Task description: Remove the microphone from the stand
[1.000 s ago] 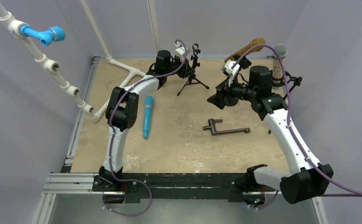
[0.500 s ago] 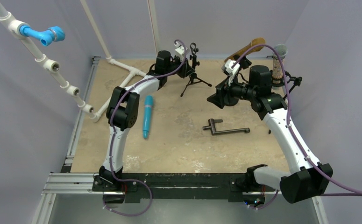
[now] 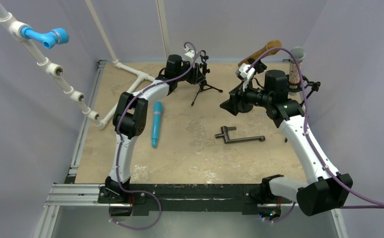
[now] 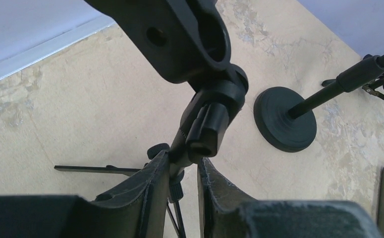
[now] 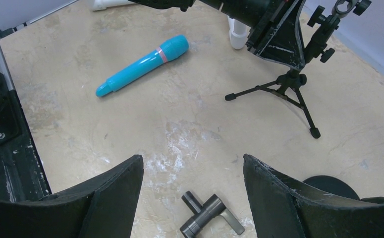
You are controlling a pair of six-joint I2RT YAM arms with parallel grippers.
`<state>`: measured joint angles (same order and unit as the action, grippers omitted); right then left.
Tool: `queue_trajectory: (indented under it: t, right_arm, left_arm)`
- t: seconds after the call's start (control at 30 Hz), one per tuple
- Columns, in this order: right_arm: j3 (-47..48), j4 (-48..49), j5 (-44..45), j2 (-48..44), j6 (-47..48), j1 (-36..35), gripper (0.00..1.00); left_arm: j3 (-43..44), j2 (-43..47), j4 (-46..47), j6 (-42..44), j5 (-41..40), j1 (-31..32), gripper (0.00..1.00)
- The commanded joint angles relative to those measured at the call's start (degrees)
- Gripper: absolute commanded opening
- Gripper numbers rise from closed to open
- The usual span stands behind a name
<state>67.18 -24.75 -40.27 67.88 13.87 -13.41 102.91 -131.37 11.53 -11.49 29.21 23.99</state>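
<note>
In the top external view, the blue microphone [image 3: 156, 124] is seen lying flat on the sandy surface [image 3: 190, 153], off the stand. Its wider head is pointed away from the arm bases, and it lies just right of the left arm's elbow. The small black tripod stand [image 3: 204, 85] is found toward the far edge, well apart from the microphone. The left jaws are set against its upper part, near the clip. The right jaws are held above the surface to the right of the stand, spread, with nothing in them. A dark L-shaped handle [image 3: 239, 137] is laid near the middle.

In the left wrist view, the left jaws are seen nearly closed. The two fingers [image 4: 147, 193] are pressed on either side of the thin stem of the stand [image 4: 207, 124], just beneath its tightening knob. A round black base [image 4: 285, 119] with a rod rising from it is seen beyond.

In the right wrist view, the right jaws are shown wide apart. Both fingers [image 5: 115, 193] are kept clear of everything, and only bare surface and the dark handle are framed between them. The microphone [image 5: 142, 64] is seen beyond on the left. The stand [image 5: 291, 87] is seen on the right with its legs spread and its top clasped by the left jaws. The handle [image 5: 207, 215] lies low between the fingers.
</note>
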Motion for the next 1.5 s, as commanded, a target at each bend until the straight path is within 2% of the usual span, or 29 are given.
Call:
queue_trajectory:
  t: [0.0,0.13,0.23,0.47,0.6,0.77,0.87,0.97,1.07,1.2,1.47]
  right_arm:
    - [-0.18,2.33,-1.66,-1.34,-1.01,0.41,0.72]
    - [-0.25,2.65,-1.75,-1.34,-1.41,0.53,0.72]
    - [-0.10,2.90,-1.59,-1.47,-1.89,0.70,0.72]
    - [2.41,2.06,1.16,-2.08,-3.01,1.07,0.73]
    - [3.86,1.15,3.03,-3.13,-3.03,1.07,0.73]
    - [5.70,-0.68,7.53,-5.28,-3.26,1.11,0.74]
    - [6.99,-0.36,17.10,-6.40,-4.90,1.25,0.75]
    - [8.41,-0.95,24.00,-6.99,-4.57,1.37,0.75]
    - [9.00,-1.42,27.62,-7.84,-4.58,1.46,0.76]
    - [7.44,-1.37,31.30,-9.01,-4.02,1.49,0.84]
    - [1.96,-2.01,36.80,-12.06,-2.45,1.61,0.87]
  left_arm:
    - [3.94,2.18,-0.12,-2.57,-0.41,-0.49,0.25]
    - [4.62,1.95,-2.50,-3.75,0.55,-0.53,0.27]
    - [4.33,2.22,-3.19,-3.94,0.91,-0.52,0.34]
    - [-1.24,7.57,-2.93,-2.09,0.33,-0.86,0.71]
    - [-7.62,14.36,-4.13,0.63,0.03,-1.05,0.80]
    - [-15.06,24.82,-8.81,4.04,0.27,-1.06,0.84]
    - [-15.90,29.80,-18.30,5.36,-0.89,-1.05,0.85]
    - [-18.24,34.90,-23.49,7.05,-1.60,-1.05,0.86]
    - [-21.65,40.57,-25.77,8.62,-1.16,-1.05,0.86]
    - [-23.56,45.39,-30.24,11.15,0.41,-1.05,0.87]
    - [-26.87,51.17,-32.95,15.23,1.58,-1.05,0.88]
